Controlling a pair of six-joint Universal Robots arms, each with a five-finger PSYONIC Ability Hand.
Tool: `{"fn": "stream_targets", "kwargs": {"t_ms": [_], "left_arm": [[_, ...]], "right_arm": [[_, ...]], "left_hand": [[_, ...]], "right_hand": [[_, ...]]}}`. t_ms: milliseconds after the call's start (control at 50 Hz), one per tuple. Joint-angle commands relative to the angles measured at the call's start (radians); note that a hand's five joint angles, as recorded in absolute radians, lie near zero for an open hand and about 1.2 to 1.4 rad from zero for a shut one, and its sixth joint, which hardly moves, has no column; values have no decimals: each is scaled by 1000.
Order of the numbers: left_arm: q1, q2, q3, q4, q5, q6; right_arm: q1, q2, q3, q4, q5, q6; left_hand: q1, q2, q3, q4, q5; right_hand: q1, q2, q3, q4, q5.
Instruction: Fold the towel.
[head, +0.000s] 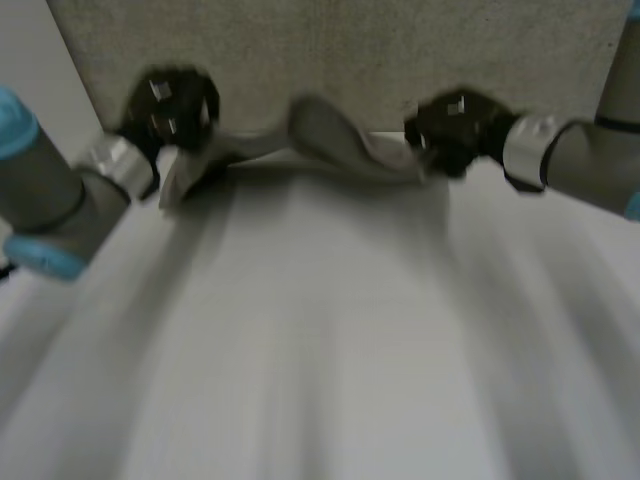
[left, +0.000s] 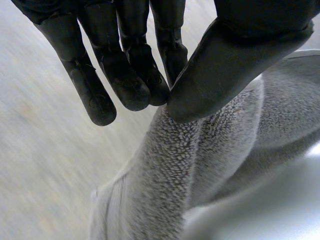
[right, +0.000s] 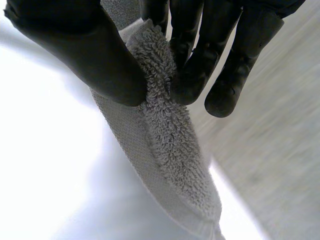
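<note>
- Grey terry cloth, the towel (head: 330, 148) is slung between the two hands at the far edge of the white counter (head: 330, 350) in the head view. The left hand (head: 170, 108) has its left end and the right hand (head: 455, 130) its right end, while the middle billows up and twists. It looks soft and limp, so I judge it light and apt to droop wherever it is not held.
- Left wrist view: the left hand (left: 235, 55) pinches the towel (left: 190, 170) at its edge, thumb against fingers (left: 125, 80). The looped pile should give good friction, so slipping seems unlikely.
- Right wrist view: the right hand (right: 75, 45) pinches a bunched, hemmed edge of the towel (right: 170, 140) between thumb and fingers (right: 200, 70). The flatter woven band at the hem and the corners seem the firmest places to hold.
- No brand, label or writing can be read on the towel.
</note>
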Motion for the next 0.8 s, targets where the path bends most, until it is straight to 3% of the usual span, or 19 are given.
{"fn": "stream_targets", "kwargs": {"t_ms": [20, 140, 260, 280, 460, 620, 800], "left_arm": [[2, 45, -281, 3, 38, 158], [-1, 44, -368, 9, 32, 223], [-2, 4, -386, 19, 32, 244], [-2, -11, -383, 25, 30, 246], [-1, -44, -362, 55, 27, 247], [7, -35, -371, 63, 29, 247], [13, -31, -351, 131, 26, 253]], "right_arm": [[-65, -108, 301, 19, 3, -116], [-118, -234, 524, -119, 16, -113], [-135, -265, 648, -199, 41, -113], [-140, -269, 679, -220, 41, -113], [-157, -275, 805, -383, 44, 3], [-166, -295, 851, -490, 39, 125], [-160, -300, 891, -535, 42, 136]], "left_hand": [[138, 60, 48, 37, 119], [138, 60, 48, 37, 119], [138, 60, 48, 37, 119], [-71, -148, -161, -172, -89], [-578, -655, -668, -679, -596], [-613, -691, -704, -714, -632], [-613, -691, -704, -714, -632]], "right_hand": [[81, 90, 60, 59, 72], [81, 90, 60, 59, 72], [81, 90, 60, 59, 72], [81, 90, 60, 59, 72], [81, 90, 60, 59, 72], [81, 90, 60, 59, 72], [81, 90, 60, 59, 72]]}}
